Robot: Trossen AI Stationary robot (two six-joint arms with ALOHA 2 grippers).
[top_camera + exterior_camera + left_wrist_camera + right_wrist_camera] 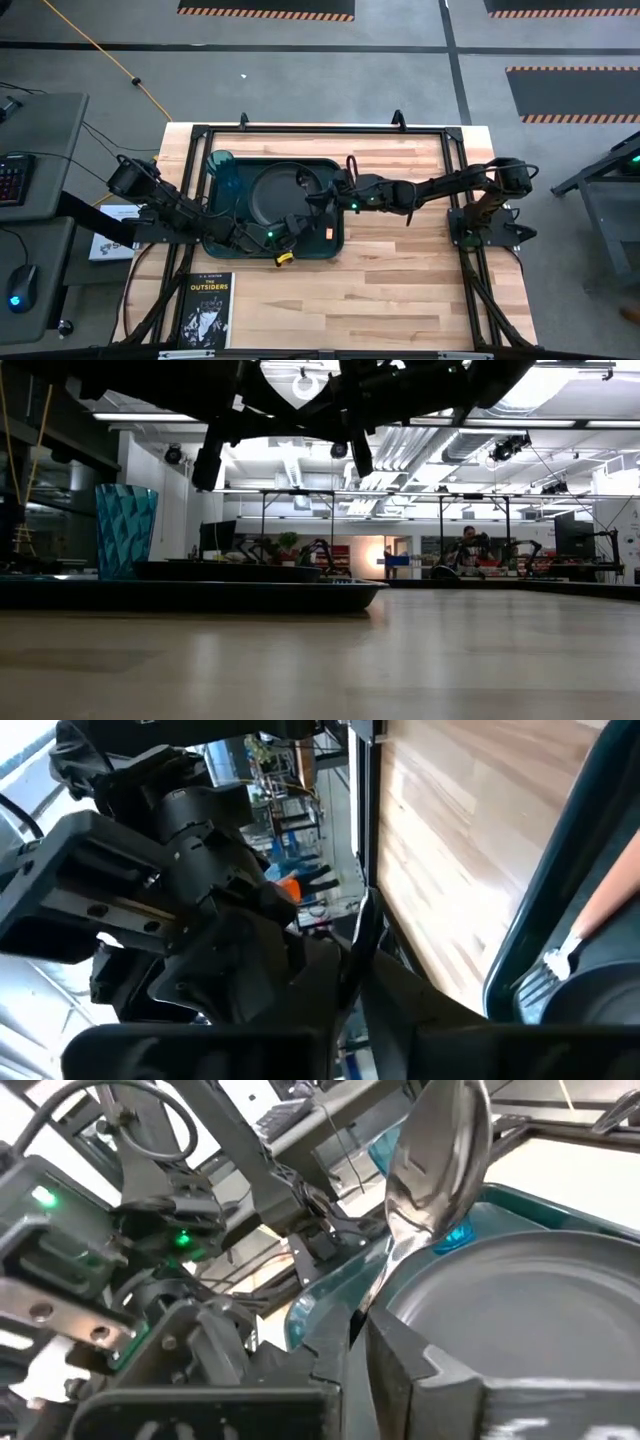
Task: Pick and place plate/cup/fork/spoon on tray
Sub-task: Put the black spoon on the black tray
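The dark green tray lies at the table's far left. The teal cup stands in its far left corner, and the dark plate lies on it. The fork lies on the tray beside the plate, tines by the tray's rim. My right gripper is above the plate's right side, shut on the dark spoon. My left gripper hovers over the tray's near right part, shut and empty. My right gripper pinches the spoon's thin handle between its two fingers. The spoon sticks out ahead of the fingers, along them, with its bowl leading toward the cup. It is lifted clear above the plate.
A black book lies near the table's front left corner. A white sheet lies off the table's left edge. The black frame rail runs along the far side. Bare wood shows to the right of the tray and in front of it.
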